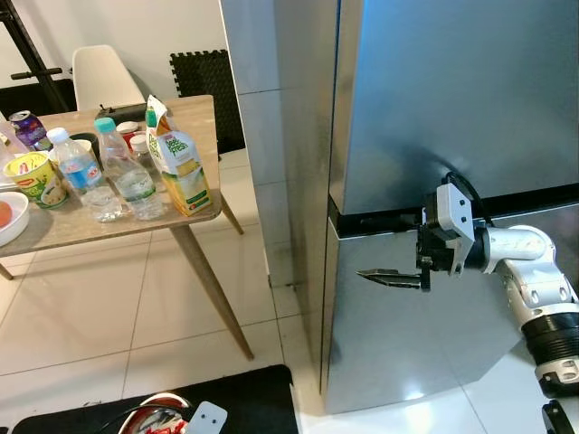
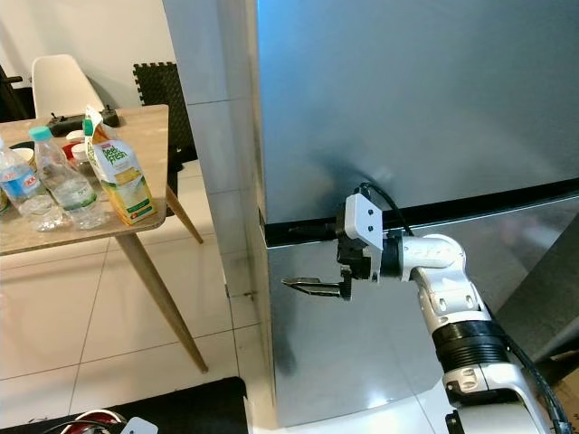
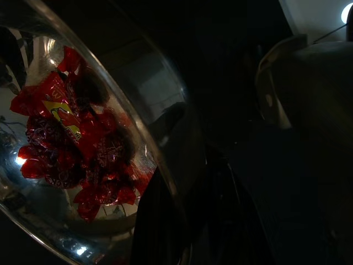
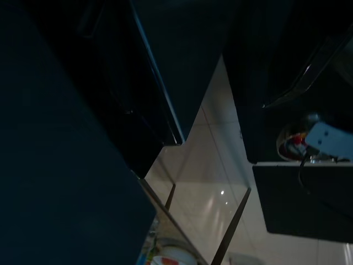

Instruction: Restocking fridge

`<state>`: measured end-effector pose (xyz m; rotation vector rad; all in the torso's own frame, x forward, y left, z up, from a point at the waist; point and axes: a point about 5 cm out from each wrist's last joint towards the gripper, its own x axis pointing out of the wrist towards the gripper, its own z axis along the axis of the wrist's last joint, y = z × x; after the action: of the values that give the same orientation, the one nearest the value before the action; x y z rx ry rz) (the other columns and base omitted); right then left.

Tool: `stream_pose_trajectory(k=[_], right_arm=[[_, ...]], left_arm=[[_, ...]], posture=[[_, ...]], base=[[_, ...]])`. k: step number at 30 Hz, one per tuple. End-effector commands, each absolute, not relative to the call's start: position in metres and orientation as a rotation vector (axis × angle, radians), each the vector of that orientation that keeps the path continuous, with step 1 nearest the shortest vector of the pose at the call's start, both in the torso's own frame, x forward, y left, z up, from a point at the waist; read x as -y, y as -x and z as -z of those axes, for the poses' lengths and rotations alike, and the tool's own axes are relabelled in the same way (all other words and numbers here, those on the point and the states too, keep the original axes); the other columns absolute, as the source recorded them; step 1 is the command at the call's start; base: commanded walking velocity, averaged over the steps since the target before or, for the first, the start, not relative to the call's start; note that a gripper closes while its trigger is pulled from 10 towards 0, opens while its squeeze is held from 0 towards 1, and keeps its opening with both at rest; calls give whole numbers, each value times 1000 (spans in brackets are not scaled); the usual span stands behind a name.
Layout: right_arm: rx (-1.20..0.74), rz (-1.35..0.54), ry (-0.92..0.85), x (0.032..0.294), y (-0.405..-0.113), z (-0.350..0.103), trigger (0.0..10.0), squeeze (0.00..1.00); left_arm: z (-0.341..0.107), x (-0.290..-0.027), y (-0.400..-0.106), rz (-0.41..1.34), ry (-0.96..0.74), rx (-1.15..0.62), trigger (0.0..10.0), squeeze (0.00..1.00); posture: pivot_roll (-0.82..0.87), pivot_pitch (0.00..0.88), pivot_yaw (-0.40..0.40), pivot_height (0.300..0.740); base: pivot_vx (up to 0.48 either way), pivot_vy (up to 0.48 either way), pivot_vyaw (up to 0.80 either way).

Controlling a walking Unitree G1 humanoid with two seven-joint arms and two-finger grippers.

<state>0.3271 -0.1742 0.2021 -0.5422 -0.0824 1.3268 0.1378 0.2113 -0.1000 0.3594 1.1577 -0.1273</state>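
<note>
Left eye: closed steel fridge on white tiled floor; wooden table with juice carton and water bottles to its left. Right eye: right gripper, fingers pressed together, empty, before the lower door. Left wrist: dark; metal bowl of red wrappers; left gripper's state cannot be told

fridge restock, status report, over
Right gripper raised at the closed fridge door edge, empty. Left gripper holds a bowl of red-wrapped sweets. Bottles and juice carton wait on table.

fridge top cut off, bowl rim cropped (wrappers unreadable), table's left end cut
</note>
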Motion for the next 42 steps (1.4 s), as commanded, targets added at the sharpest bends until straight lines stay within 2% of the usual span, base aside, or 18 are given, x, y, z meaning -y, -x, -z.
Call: stream_pose_trajectory(k=[1, 5, 13, 42], right_arm=[[-28, -1351, 813, 177, -329, -214, 10000, 0], [-88, -1372, 895, 180, -328, -212, 10000, 0], [-96, -1415, 890, 180, -325, -215, 10000, 0], [-13, -1572, 741, 171, -307, -223, 10000, 0]], left_arm=[[100, -210, -138, 125, -366, -1152, 10000, 0], [100, -210, -139, 125, -365, -1152, 10000, 0], [100, -210, -138, 124, -365, -1155, 10000, 0], [101, -211, -135, 120, -367, -1161, 10000, 0]], posture=[[-95, 0, 10, 740], [-95, 0, 10, 740], [-98, 0, 8, 740], [-95, 0, 9, 740]], base=[[0, 0, 0], [0, 0, 0], [0, 0, 0], [0, 0, 0]])
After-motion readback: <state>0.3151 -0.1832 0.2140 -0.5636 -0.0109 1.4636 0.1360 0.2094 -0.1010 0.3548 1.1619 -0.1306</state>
